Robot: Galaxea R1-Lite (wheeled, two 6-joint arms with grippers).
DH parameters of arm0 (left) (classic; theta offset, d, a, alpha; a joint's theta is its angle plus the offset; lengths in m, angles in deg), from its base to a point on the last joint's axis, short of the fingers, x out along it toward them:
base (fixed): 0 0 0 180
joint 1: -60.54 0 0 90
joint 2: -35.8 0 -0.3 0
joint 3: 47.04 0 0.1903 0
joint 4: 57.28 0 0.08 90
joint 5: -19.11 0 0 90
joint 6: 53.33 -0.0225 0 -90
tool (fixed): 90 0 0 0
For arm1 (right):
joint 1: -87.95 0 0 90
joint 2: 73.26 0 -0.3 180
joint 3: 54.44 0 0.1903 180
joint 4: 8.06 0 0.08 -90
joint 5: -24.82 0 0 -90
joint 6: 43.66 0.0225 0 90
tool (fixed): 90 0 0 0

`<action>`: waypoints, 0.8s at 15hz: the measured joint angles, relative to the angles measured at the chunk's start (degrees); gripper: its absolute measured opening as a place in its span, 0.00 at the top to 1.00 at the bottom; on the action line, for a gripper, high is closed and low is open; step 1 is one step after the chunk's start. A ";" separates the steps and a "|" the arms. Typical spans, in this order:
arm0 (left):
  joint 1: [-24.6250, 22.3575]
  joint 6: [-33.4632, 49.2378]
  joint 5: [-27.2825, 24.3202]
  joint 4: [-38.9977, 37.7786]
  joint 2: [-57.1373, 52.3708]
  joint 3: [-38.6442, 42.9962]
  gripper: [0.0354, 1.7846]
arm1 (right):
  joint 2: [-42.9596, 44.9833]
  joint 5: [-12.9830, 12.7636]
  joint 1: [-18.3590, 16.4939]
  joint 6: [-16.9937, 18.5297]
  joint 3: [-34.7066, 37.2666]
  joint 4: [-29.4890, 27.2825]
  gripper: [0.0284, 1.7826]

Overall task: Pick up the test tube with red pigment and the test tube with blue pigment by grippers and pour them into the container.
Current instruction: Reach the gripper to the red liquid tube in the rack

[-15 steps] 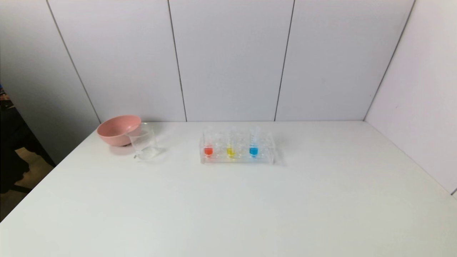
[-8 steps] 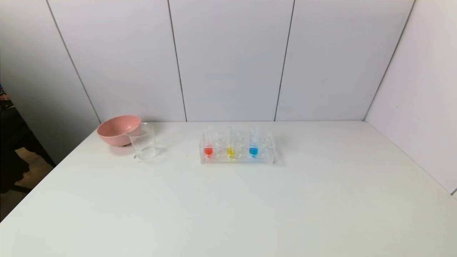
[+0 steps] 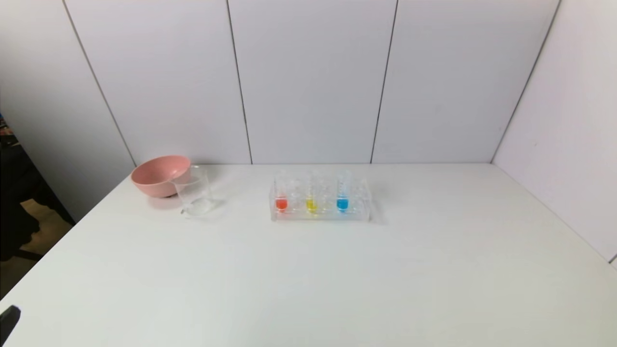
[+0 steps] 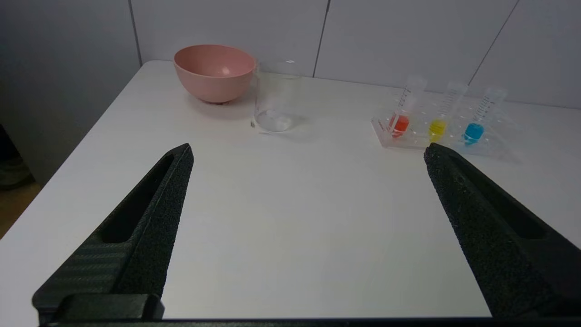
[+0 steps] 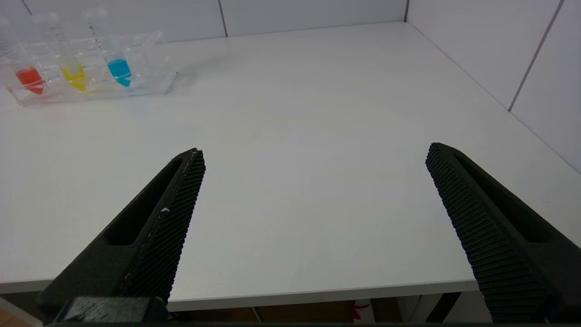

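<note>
At the far left of the white table (image 3: 308, 270) stands a pink bowl (image 3: 160, 175), close to the back wall. Just beside it, nearer the middle and a little toward the robot, is the clear glass beaker (image 3: 194, 191), upright and apparently touching or nearly touching the bowl's rim in the head view; whether they touch cannot be told.

Further right, near the middle of the table, sits a clear plastic rack (image 3: 320, 202). In it, from left to right, stand the tube with red liquid (image 3: 281, 196), a tube with yellow liquid (image 3: 312, 197) and the tube with blue liquid (image 3: 342, 196), all seated in the rack, apart from one another in one row.

The left gripper (image 4: 308, 152) hovers at the near left edge of the table, its fingers spread wide with nothing between them. The beaker and the rack both lie well ahead of it, the red tube off to the right side of its reach. Only a dark tip shows in the head view, low at the left corner.

The right gripper (image 5: 315, 152) hangs at the near edge on the right side, fingers likewise spread wide and holding nothing. The rack lies well ahead of it and off to its left, the blue tube being the nearest of the three.
</note>
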 joint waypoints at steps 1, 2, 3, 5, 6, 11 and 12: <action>0.79 0.41 -0.93 -2.47 4.85 -1.07 0.00 | 0.00 0.00 0.00 0.00 0.00 0.00 0.00; 1.38 0.71 -2.72 -4.96 9.29 -1.82 0.00 | 0.00 0.00 0.00 0.00 0.00 0.00 0.00; 1.79 0.88 -5.39 -7.46 13.63 -2.43 0.00 | 0.00 0.00 0.00 0.00 0.00 0.00 0.00; 2.32 0.77 -13.75 -12.21 22.25 -3.96 0.00 | 0.00 0.00 0.00 -0.01 0.00 0.00 0.00; 2.56 0.66 -18.76 -13.99 26.16 -4.99 0.00 | 0.00 0.00 0.00 0.00 0.00 0.00 0.00; 13.95 0.61 -29.35 -17.23 44.96 -11.69 0.00 | 0.00 0.00 -0.02 0.00 0.00 0.00 0.00; 17.48 0.72 -26.39 -18.21 48.85 -13.01 0.00 | 0.00 0.00 -0.02 0.00 0.00 0.00 0.00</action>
